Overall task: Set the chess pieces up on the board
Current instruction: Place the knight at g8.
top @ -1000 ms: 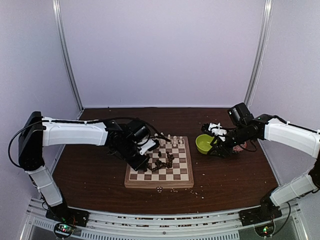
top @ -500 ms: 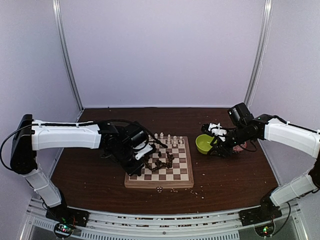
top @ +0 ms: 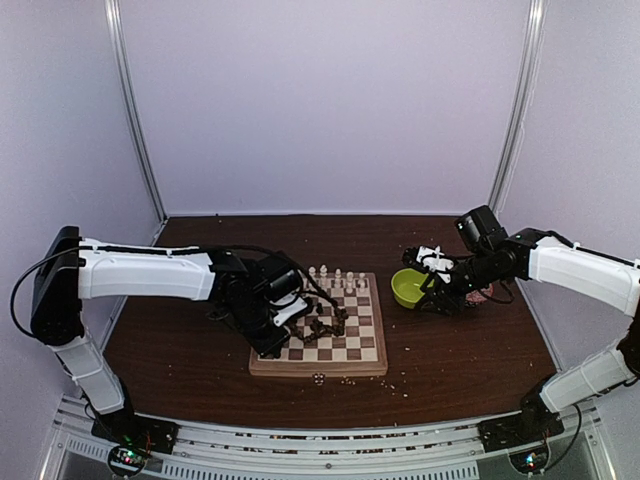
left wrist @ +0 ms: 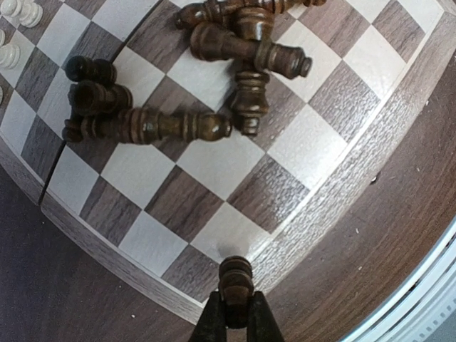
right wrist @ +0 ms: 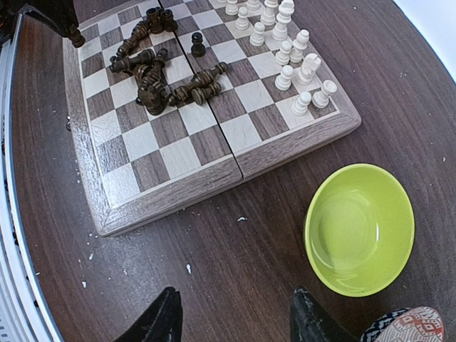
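At the board's (left wrist: pixel 340 194) near-left corner, the left tool (left wrist: pixel 235 322) stayed clenched on one dark piece (left wrist: pixel 236 279), carried over from the toppled dark pile (left wrist: pixel 214 85) within the last second. It hung by the rim, not yet set down. The right tool (right wrist: pixel 235 313) sat parted, empty and unmoved beside the green bowl (right wrist: pixel 360 228). White pieces (right wrist: pixel 285 50) clustered at the far edge.

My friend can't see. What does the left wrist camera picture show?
The left fingers pinch a dark brown chess piece at the wooden rim of the chessboard. Farther on, more dark pieces lie tipped over in a heap, and a few white pieces peek in at the top left.
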`<act>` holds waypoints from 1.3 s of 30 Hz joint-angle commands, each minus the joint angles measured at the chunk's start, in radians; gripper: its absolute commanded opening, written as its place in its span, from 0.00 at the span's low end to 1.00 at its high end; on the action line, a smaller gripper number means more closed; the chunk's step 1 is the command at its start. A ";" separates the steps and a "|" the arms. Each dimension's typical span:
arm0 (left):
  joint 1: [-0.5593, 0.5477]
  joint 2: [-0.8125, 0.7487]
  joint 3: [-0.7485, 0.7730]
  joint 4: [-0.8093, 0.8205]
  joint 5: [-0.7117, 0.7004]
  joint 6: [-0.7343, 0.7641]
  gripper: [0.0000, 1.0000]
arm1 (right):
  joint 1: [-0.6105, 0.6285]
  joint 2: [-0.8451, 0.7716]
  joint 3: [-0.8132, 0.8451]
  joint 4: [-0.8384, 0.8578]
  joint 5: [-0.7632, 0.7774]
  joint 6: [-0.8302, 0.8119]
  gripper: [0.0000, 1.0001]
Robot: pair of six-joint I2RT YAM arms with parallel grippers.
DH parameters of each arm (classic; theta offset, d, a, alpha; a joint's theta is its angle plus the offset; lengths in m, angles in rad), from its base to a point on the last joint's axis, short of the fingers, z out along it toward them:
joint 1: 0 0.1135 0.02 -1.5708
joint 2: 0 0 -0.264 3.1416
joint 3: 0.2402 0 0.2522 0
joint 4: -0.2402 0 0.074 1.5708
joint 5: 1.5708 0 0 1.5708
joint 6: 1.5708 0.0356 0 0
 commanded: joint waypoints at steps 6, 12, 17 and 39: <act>-0.009 0.033 0.044 0.014 -0.004 0.011 0.02 | 0.008 0.000 -0.006 -0.008 0.021 -0.008 0.52; -0.012 0.050 0.051 0.019 -0.014 0.011 0.03 | 0.008 0.004 -0.005 -0.009 0.024 -0.011 0.52; -0.015 0.061 0.049 0.017 -0.024 0.011 0.04 | 0.010 0.007 -0.004 -0.011 0.023 -0.012 0.52; -0.020 0.079 0.052 0.033 -0.040 0.008 0.12 | 0.014 0.015 -0.002 -0.015 0.028 -0.015 0.52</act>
